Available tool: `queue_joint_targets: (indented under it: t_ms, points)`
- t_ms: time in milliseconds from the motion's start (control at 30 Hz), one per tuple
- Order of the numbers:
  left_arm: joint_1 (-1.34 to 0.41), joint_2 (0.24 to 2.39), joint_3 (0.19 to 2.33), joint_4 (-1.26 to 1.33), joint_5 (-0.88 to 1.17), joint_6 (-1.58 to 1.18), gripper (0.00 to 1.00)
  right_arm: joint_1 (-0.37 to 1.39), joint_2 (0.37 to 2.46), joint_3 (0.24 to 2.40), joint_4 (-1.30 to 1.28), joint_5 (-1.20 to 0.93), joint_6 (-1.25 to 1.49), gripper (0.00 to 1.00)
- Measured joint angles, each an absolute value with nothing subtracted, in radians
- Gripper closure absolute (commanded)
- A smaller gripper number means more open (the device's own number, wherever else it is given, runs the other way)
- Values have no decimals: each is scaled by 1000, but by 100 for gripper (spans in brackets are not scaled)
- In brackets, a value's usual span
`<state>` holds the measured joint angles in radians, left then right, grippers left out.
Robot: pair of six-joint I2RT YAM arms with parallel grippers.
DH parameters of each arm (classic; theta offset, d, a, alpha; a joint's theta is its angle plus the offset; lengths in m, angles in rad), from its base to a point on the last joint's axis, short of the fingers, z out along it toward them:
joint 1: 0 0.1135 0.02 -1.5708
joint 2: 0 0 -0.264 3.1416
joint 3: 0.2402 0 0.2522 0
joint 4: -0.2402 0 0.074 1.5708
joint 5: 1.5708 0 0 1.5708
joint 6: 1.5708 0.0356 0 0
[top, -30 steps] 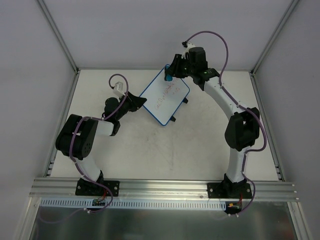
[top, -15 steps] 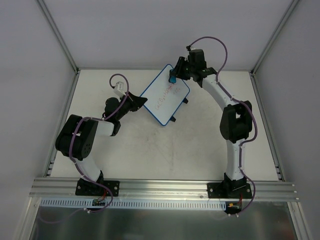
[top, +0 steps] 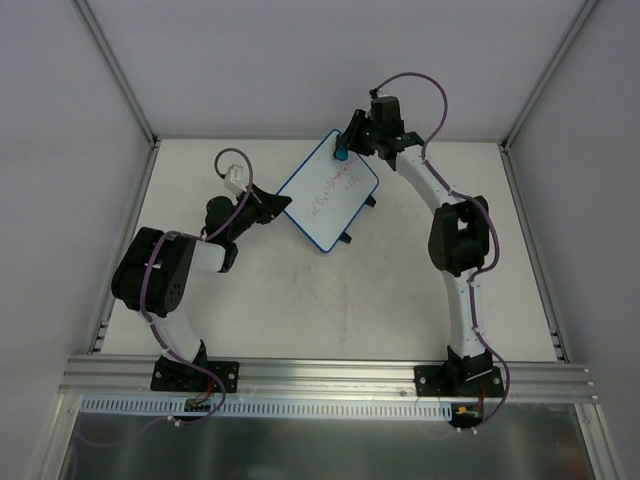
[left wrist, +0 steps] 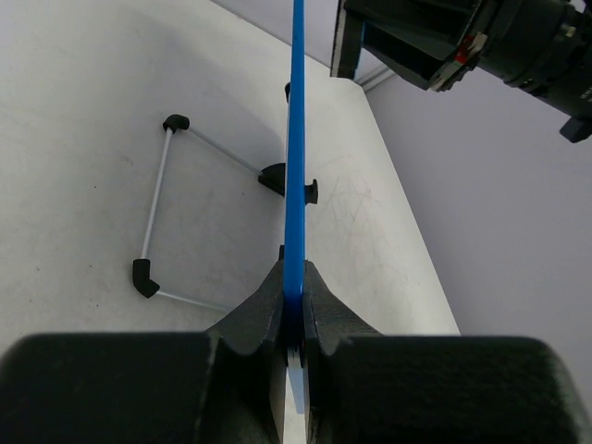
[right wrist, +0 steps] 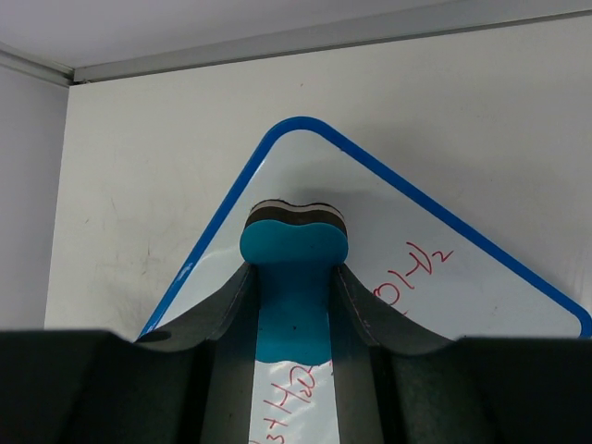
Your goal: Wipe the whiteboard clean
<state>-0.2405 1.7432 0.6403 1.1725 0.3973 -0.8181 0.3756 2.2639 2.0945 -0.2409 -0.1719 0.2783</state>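
The whiteboard (top: 330,197), white with a blue rim and red writing, is tilted at the back middle of the table. My left gripper (top: 283,204) is shut on its left edge. In the left wrist view the board shows edge-on as a blue strip (left wrist: 296,139) pinched between my fingers (left wrist: 293,282). My right gripper (top: 344,148) is shut on a blue eraser (top: 341,156) at the board's far corner. In the right wrist view the eraser (right wrist: 294,242) sits on the board (right wrist: 435,231) near its top corner, with red writing (right wrist: 407,277) beside and below it.
A white wire stand with black corner pieces (left wrist: 153,199) lies on the table under the board. Two small black tabs (top: 348,238) stick out of the board's right edge. The back wall and side rails (top: 150,150) are close behind.
My right arm's elbow has drawn in toward the left and back. The eraser has stayed near the board's far corner, shifting only slightly. The left gripper still holds the board's edge.
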Motion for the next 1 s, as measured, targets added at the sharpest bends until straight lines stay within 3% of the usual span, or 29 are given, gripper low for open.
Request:
queue_joint_targets:
  t_ms: [1000]
  points:
    - [-220, 1754, 633, 1201, 444, -827, 100, 325, 2348, 2118, -355, -121, 365, 100]
